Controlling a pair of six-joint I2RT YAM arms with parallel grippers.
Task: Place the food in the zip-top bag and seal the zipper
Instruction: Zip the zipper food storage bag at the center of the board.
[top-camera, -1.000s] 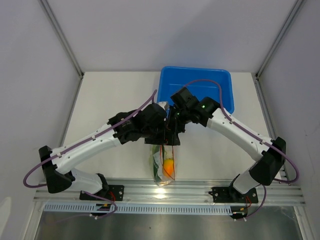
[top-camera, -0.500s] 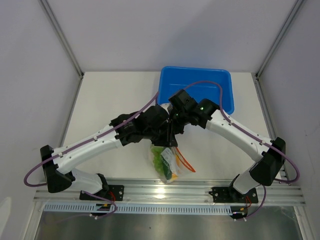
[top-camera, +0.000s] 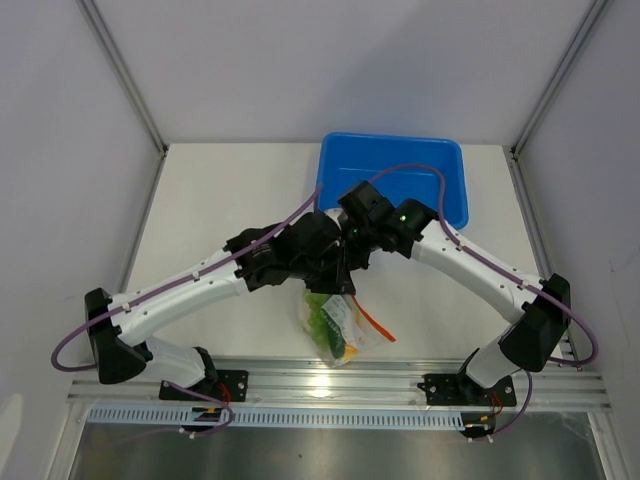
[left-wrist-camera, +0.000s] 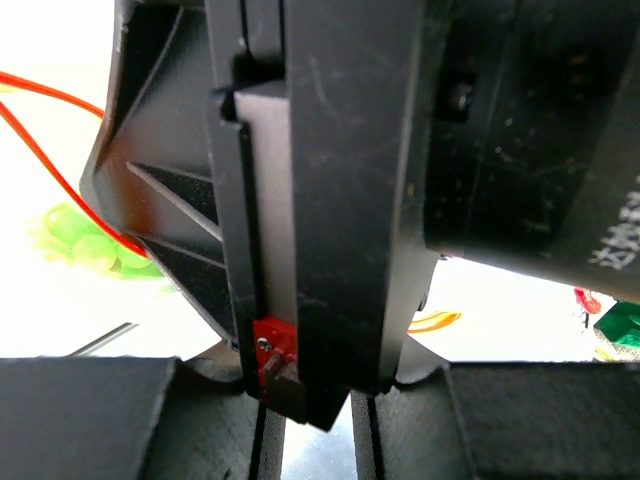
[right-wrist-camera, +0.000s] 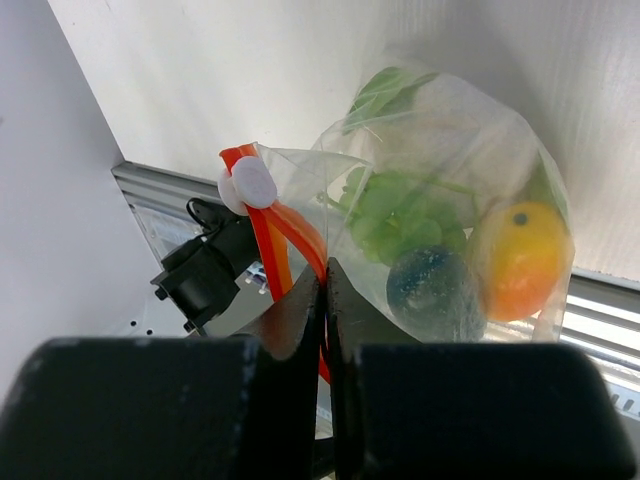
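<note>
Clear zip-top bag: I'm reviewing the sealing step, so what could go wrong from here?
The right end effector pinches only the thin orange-red zipper strip; it might slip out, dropping the clear crinkly plastic bag with its toy food.
The strip bows apart beside the pinch, so the mouth might not seal fully.
The left end effector crowds the right one; they could collide.

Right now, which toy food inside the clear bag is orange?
The mango, a round orange-yellow piece; the cucumber beside it is dark, the grape bunch green, the cauliflower white.
</note>
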